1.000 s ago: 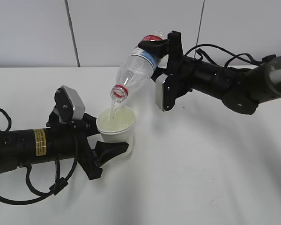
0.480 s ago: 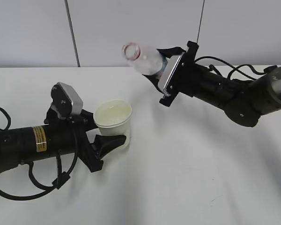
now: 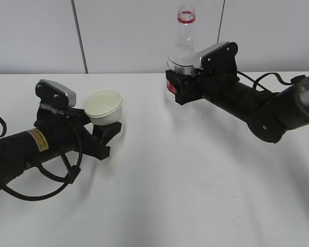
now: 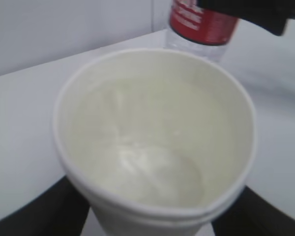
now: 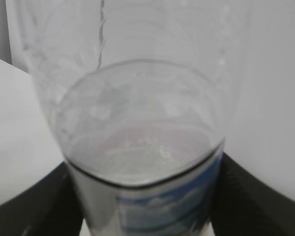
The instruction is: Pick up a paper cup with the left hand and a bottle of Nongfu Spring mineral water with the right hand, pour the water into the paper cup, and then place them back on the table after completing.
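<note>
The white paper cup [image 3: 104, 106] is upright with water in it, held by my left gripper [image 3: 107, 128], the black arm with the yellow sticker; the fingers [image 4: 29, 211] flank the cup [image 4: 152, 142] in the left wrist view. The clear water bottle [image 3: 182, 51] with a red label and open red-ringed neck stands upright, gripped by my right gripper [image 3: 183, 85]. In the right wrist view the bottle [image 5: 142, 147] fills the frame, part full, between the dark fingers [image 5: 250, 201]. The bottle's red label [image 4: 201, 22] shows behind the cup. Whether either touches the white table [image 3: 195, 180] I cannot tell.
A grey panelled wall [image 3: 118, 31] rises behind the table's far edge. A small dark scuff [image 3: 233, 220] marks the tabletop at the front right. Black cables [image 3: 257, 80] trail from the right arm.
The bottle has swung from tilted over the cup to upright and moved right. The left arm has drawn the cup back to the left and farther from the bottle.
</note>
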Motion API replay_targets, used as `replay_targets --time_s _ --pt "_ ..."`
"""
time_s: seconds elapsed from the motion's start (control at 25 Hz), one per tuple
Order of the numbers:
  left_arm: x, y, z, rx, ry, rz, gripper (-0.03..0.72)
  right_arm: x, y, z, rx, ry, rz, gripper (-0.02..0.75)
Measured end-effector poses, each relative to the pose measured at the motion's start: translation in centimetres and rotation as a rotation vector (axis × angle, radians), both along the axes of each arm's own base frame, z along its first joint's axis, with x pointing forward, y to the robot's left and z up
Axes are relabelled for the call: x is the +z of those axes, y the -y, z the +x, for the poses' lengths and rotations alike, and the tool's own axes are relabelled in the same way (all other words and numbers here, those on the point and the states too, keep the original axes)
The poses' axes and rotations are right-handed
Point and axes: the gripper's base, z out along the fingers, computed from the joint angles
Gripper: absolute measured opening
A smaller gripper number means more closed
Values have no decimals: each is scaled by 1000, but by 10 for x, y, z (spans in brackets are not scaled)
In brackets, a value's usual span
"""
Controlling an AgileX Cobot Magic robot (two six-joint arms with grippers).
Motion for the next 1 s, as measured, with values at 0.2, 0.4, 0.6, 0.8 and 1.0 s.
replay_targets --time_s 0.2,0.4,0.6,0.8,1.0 --pt "1 -6 5 73 44 41 450 -18 8 -13 -58 -101 46 494" --pt "2 -14 10 186 37 18 450 -38 21 -28 -178 -195 103 494" --pt "-6 -19 14 256 33 13 450 -48 30 -48 -226 -176 131 494" --pt "-22 -19 14 264 27 10 450 -55 37 -60 -260 -165 94 494" --pt "-38 -20 12 264 -2 21 450 -55 38 -63 -263 -159 93 494"
